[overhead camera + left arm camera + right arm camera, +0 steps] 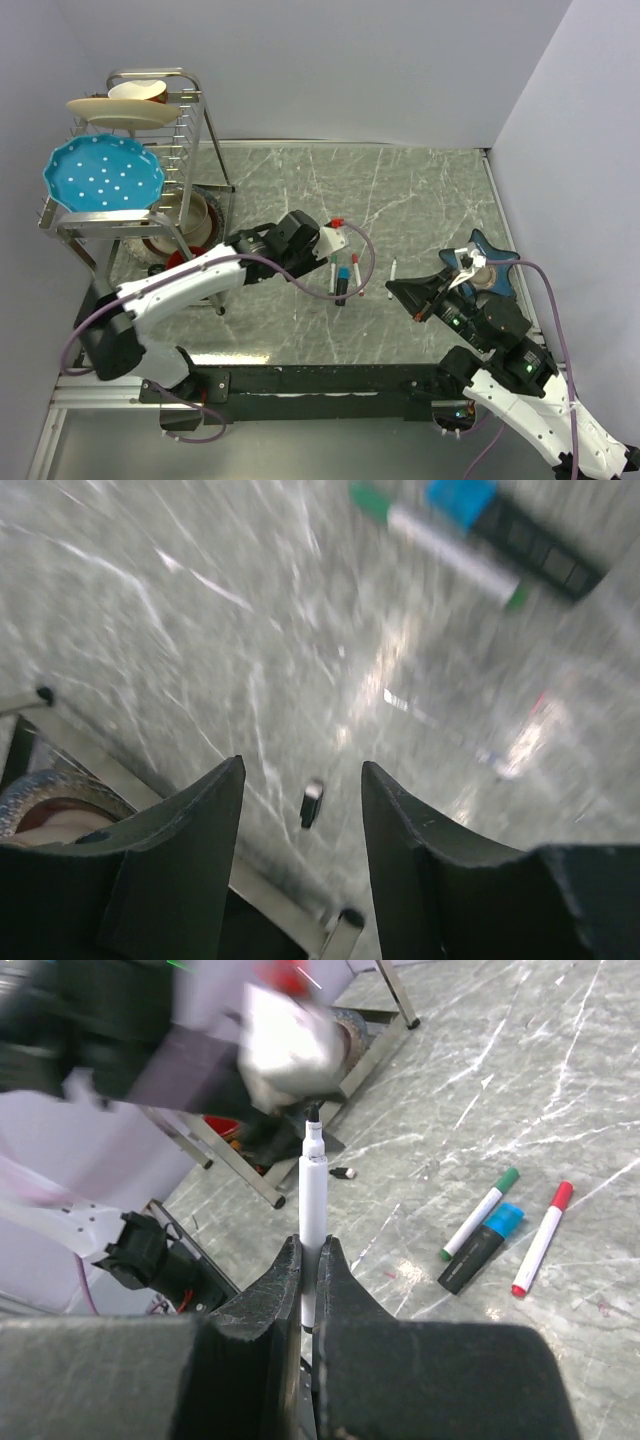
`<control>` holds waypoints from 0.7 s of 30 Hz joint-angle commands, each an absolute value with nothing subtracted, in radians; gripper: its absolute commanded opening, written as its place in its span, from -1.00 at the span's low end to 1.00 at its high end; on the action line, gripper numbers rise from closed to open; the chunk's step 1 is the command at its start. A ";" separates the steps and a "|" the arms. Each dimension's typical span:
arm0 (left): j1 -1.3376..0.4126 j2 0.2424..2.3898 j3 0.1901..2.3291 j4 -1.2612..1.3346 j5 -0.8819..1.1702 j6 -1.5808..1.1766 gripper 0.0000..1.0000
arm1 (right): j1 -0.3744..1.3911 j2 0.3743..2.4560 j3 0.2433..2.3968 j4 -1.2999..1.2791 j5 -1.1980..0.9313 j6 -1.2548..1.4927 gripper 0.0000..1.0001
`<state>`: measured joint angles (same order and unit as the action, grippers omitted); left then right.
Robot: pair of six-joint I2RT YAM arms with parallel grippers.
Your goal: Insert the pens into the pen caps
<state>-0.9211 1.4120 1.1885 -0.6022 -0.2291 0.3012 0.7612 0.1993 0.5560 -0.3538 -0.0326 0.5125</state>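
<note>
My right gripper (310,1242) is shut on a white-barrelled pen (313,1195) whose bare black tip points toward the left arm. From above, this pen (392,268) sticks out past the right gripper (393,286). Three pens lie together on the table: a green-capped one (480,1212), a thick black one with blue trim (482,1248) and a red-capped one (540,1238). A tiny black pen cap (312,804) lies on the table. My left gripper (303,765) hovers open above it, nothing between the jaws. The top view shows the left gripper (338,245) just left of the pens.
A metal dish rack (185,160) stands at the back left with a blue plate (104,175), a cream plate and bowls; one of its feet (345,918) is close to the black cap. A blue star-shaped object (495,262) sits at the right edge.
</note>
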 commanded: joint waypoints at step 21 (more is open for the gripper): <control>-0.660 1.715 1.189 -0.821 -0.150 0.546 0.06 | 0.764 0.209 0.574 -0.290 -0.011 0.479 -1.00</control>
